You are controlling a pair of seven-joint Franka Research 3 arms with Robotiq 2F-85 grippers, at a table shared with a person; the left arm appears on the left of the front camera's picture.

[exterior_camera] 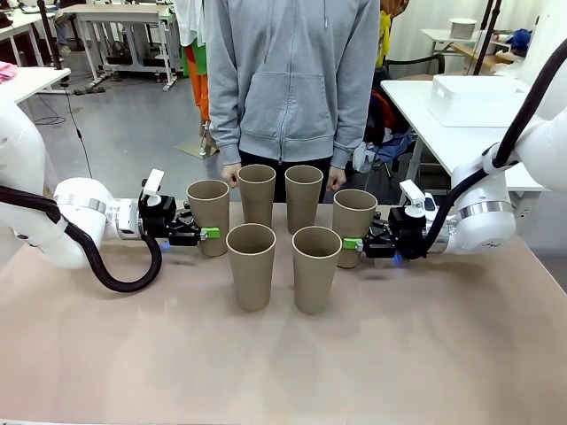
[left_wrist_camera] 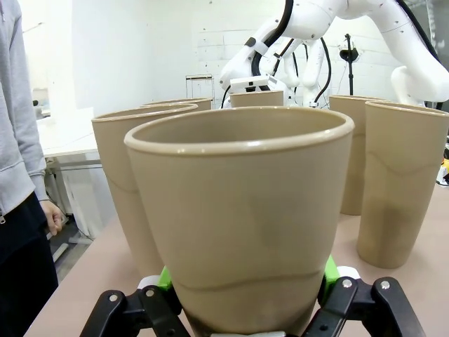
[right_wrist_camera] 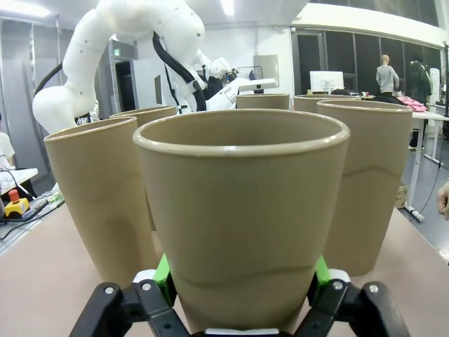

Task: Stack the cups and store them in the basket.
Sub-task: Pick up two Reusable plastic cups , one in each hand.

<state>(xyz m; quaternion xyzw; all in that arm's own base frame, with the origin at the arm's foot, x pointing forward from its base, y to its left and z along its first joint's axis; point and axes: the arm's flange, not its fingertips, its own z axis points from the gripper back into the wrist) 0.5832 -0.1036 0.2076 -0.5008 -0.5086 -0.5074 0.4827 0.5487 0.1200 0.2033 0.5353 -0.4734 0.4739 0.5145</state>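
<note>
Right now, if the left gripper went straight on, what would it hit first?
The left gripper is shut on a cup. Beyond it the line seems to run between other cups to the far cup in the right gripper, maybe brushing them.

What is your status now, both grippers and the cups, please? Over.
Left gripper shut on leftmost cup. Right gripper shut on rightmost cup. Both upright, none stacked yet. Four other cups stand between.

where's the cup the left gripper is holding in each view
front: leftmost cup, in the left gripper
left wrist: largest cup, centre foreground
right wrist: farthest rim, top centre
shared landmark: rightmost cup, held too; far in left wrist, near in right wrist
</note>
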